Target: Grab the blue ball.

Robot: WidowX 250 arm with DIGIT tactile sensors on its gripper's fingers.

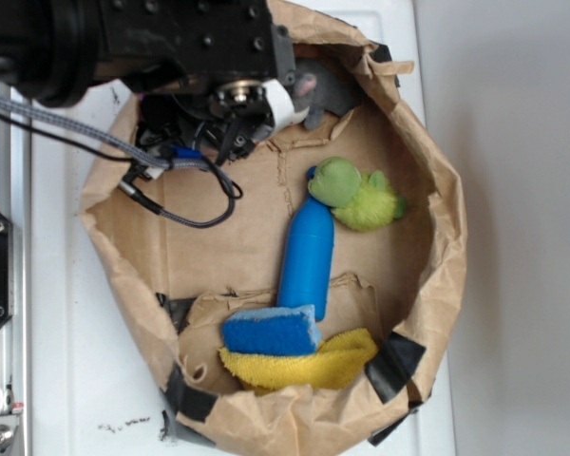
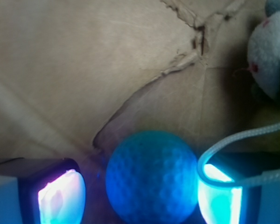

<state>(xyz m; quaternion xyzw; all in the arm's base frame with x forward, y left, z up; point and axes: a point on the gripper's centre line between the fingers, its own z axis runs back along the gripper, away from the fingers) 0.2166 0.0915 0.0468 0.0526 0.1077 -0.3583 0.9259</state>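
Between the open pincer (image 2: 140, 198) fingers, blue ball (image 2: 151, 176), on brown cardboard (image 2: 84, 70)

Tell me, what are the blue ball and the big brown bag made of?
The blue ball looks like rubber or hard foam, matte and covered in small dimples like a golf ball. The brown bag looks like paper: creased, torn edges, patched with black tape.

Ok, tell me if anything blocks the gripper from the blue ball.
Nothing visible does. In the wrist view the blue ball sits on the brown paper right between the two fingers of the open gripper, with a clear gap on the left side only.
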